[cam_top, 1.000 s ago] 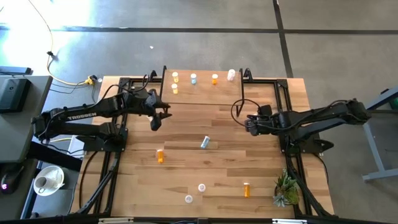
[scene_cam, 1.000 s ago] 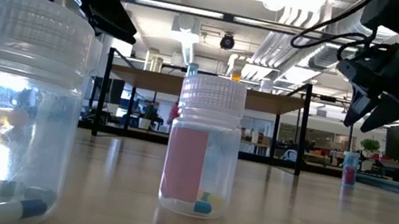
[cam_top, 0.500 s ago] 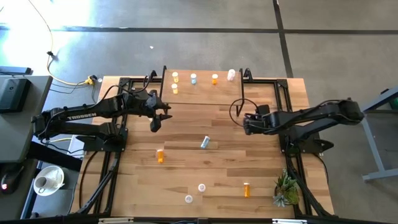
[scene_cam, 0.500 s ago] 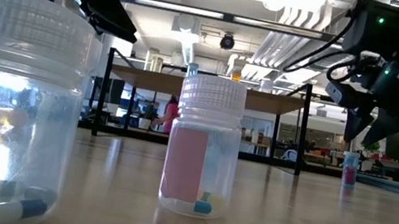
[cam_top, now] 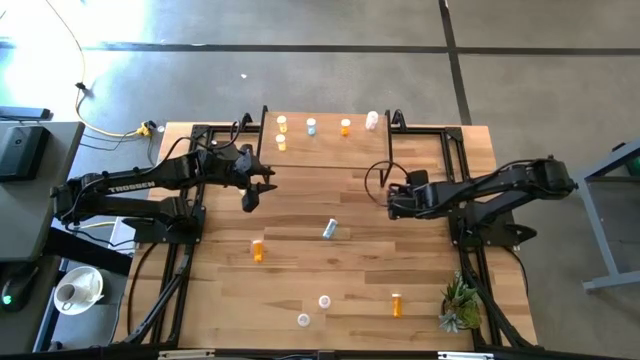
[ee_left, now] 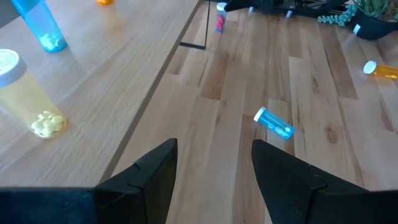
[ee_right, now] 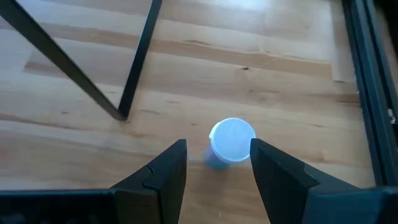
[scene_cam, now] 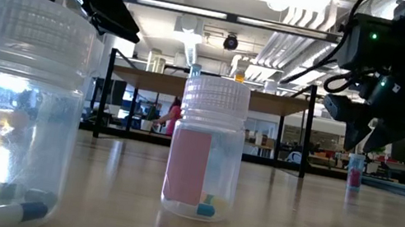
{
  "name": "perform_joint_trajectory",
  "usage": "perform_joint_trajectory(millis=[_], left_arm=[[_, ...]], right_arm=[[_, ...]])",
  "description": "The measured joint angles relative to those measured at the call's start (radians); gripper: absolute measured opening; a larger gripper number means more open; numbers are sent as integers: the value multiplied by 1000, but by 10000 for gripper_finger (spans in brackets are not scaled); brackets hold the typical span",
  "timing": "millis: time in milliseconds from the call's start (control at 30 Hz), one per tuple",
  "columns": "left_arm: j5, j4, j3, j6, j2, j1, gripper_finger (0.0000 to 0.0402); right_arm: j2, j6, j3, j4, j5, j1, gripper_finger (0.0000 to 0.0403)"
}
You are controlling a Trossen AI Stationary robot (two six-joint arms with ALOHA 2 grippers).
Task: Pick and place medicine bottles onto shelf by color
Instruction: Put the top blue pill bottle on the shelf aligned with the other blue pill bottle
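Note:
The shelf (cam_top: 330, 150) stands at the table's far side and carries two yellow bottles (cam_top: 282, 123), a blue one (cam_top: 311, 126), an orange one (cam_top: 346, 126) and a pale one (cam_top: 372, 120). My right gripper (cam_top: 392, 203) is open and hovers near the shelf's right front leg. In its wrist view (ee_right: 214, 149) the fingers stand above and on either side of a small upright bottle with a white cap (ee_right: 232, 140), without touching it. My left gripper (cam_top: 255, 190) is open and empty, in front of the shelf's left end (ee_left: 214, 146).
A blue bottle (cam_top: 329, 229) lies on its side mid-table. An orange one (cam_top: 258, 250) also lies to its near left. Two pale bottles (cam_top: 324, 301) and a lying orange one (cam_top: 397, 304) are near the front edge. A plant (cam_top: 460, 305) is at the near right. The shelf's black legs (ee_right: 134, 62) are close to my right gripper.
My right gripper has gone a little toward the table's left edge and downward, nearer the small upright bottle, and has tipped its fingers more downward.

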State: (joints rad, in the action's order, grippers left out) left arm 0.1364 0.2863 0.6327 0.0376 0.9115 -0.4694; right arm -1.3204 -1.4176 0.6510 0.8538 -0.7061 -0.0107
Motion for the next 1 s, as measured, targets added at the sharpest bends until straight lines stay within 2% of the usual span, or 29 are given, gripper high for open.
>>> perform_joint_trajectory(millis=[500,767,1000], left_arm=[[-1,0,0,0,0,0,197],[-2,0,0,0,0,0,197],[-1,-1,1,0,0,0,197]], right_arm=[[-118,-17,0,-3,-38,7,168],[-119,-14,0,-6,-45,9,168],[-119,84,0,-83,-5,9,168]])
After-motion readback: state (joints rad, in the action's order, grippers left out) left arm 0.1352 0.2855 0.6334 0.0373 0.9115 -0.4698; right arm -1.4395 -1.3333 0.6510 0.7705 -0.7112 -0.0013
